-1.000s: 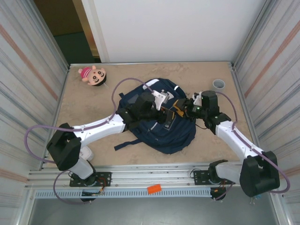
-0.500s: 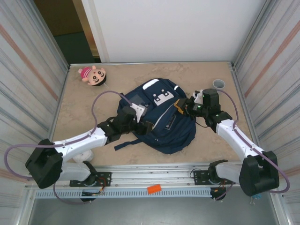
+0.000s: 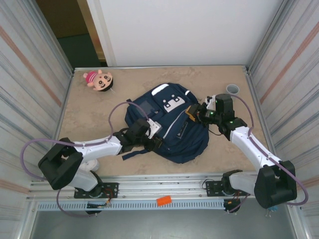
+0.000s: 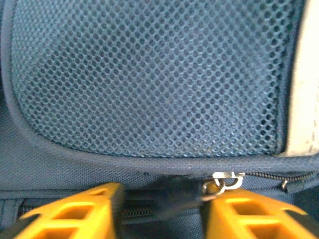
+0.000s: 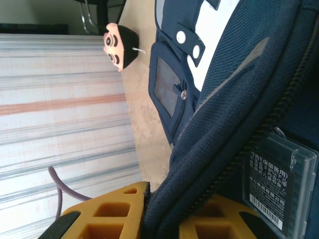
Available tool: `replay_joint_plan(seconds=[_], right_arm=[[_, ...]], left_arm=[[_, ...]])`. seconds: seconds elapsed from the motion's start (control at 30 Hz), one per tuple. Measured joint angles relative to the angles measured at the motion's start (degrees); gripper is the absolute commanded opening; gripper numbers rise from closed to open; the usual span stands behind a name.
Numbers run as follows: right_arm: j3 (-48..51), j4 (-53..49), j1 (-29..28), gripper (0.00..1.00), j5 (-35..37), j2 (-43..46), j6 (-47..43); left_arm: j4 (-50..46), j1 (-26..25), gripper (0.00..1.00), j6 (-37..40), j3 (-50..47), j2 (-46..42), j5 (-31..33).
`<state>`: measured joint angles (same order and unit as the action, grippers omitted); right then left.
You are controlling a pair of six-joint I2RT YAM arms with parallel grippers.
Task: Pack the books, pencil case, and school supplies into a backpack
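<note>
The navy backpack point(image 3: 172, 124) lies flat mid-table, white patches up. My left gripper point(image 3: 156, 142) sits at its near left side. In the left wrist view its orange fingers point(image 4: 84, 209) stand apart below a mesh pocket point(image 4: 149, 74), open, with a dark zipper pull point(image 4: 177, 195) between them and a gap left of the pull. My right gripper point(image 3: 194, 113) is shut on the backpack's folded rim point(image 5: 209, 164) beside the zipper. A dark flat rectangle with a barcode label point(image 5: 276, 181) lies past that zipper; I cannot tell if it is one of the school supplies. Books and pencil case are out of view.
A pink plush doll point(image 3: 99, 79) lies at the back left and a grey cup point(image 3: 233, 89) stands at the back right. Striped walls close both sides. Bare table point(image 3: 89, 114) spreads left of the backpack.
My left arm drew back from the backpack's middle to its near left side, and its jaws widened slightly. The right gripper closed on the rim.
</note>
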<state>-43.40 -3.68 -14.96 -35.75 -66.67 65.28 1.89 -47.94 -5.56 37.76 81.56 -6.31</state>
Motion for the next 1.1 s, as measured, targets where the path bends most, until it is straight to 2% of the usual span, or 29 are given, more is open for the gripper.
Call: replay_joint_plan(seconds=[0.07, 0.13, 0.27, 0.4, 0.53, 0.67, 0.9, 1.1], right_arm=[[-0.2, -1.0, 0.0, 0.23, 0.3, 0.1, -0.4], [-0.5, -2.4, -0.1, 0.33, 1.1, 0.2, -1.2], [-0.4, -4.9, -1.9, 0.49, 3.0, 2.1, -1.8], [3.7, -5.2, -5.9, 0.52, 4.8, 7.5, -1.1], [9.9, -4.5, -10.6, 0.46, 6.7, 11.5, 1.5], [12.3, -3.5, -14.6, 0.38, 8.9, 11.1, 3.7], [12.3, 3.6, -17.7, 0.07, 11.5, 4.0, 5.6], [11.5, 9.0, -20.2, 0.03, 12.6, -0.9, 6.3]], left_arm=[[0.3, -0.7, 0.15, 0.7, -0.1, 0.0, -0.7], [1.0, -1.6, 0.11, 1.2, -1.0, -0.4, -1.4], [3.5, -2.7, 0.08, 1.3, -3.6, -1.5, -2.5], [4.7, -2.8, 0.05, 1.0, -3.9, -1.5, -2.7], [5.2, -2.8, 0.03, 1.0, -4.0, -1.5, -2.8], [6.0, -2.8, 0.03, 1.0, -4.5, -1.5, -3.3], [7.3, -2.8, 0.02, 0.9, -5.5, -1.8, -4.7], [7.8, -3.6, 0.02, 0.9, -5.8, -2.3, -6.4]])
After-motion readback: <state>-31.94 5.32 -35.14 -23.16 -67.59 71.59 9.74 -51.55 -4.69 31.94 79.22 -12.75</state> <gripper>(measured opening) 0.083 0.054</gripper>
